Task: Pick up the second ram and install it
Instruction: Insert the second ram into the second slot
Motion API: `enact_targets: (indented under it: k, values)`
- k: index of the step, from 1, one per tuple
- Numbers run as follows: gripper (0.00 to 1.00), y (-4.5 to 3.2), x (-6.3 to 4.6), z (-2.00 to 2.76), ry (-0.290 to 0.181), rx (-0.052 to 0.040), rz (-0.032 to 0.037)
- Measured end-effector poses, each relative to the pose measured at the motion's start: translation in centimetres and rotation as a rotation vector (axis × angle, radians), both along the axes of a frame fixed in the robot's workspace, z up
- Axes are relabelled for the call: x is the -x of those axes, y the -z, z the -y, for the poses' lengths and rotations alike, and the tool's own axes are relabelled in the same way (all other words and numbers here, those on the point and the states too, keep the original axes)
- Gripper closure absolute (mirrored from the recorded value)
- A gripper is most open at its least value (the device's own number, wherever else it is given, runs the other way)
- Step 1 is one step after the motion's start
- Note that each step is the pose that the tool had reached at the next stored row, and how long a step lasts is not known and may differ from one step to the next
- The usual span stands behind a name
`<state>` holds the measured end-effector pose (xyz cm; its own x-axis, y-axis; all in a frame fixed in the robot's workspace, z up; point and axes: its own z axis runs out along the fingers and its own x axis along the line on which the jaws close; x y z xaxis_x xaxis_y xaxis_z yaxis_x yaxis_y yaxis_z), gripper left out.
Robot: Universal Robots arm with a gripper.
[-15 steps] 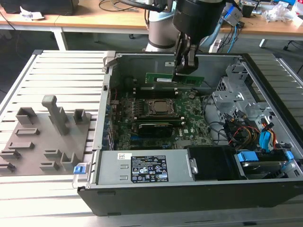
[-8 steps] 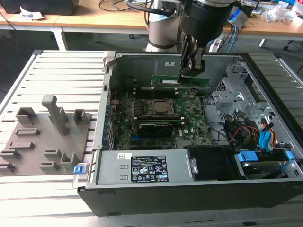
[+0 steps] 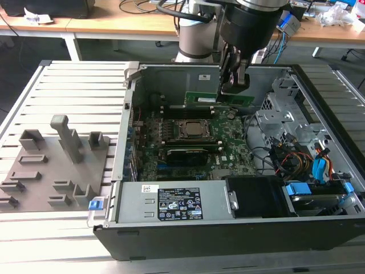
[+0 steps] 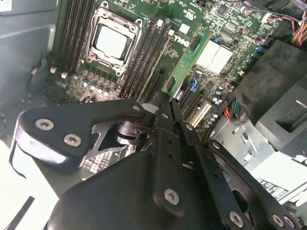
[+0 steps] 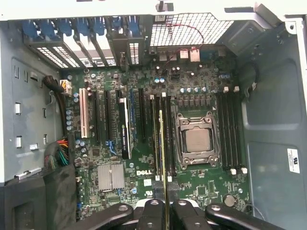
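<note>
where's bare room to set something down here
Bare slats of the table on the far side of the grey holder plate, and on its near side. Inside the case it is crowded: the gripper holds the ram over the motherboard.

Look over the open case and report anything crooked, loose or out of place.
Nothing looks damaged or spilled. The one part not home is the second ram, clamped in the pincer and held above the memory slots beside the CPU socket. In the first wrist view it runs in line with them, not askew.
</note>
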<state>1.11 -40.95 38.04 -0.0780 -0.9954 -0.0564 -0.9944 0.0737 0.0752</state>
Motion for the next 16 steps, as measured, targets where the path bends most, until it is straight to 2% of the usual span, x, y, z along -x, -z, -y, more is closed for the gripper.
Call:
enact_targets:
  k: [10, 11, 12, 16]
  values:
    - [0.86, 0.24, 0.1, -0.17, 0.0, -0.0004, -0.0001]
    - [0.86, 0.39, 0.1, -0.17, 0.0, -0.0005, 0.0]
    - [0.86, 1.14, 0.1, -0.18, 0.0, -0.0005, 0.0]
    - [0.86, 1.62, 0.1, -0.22, 0.0, -0.0005, 0.0]
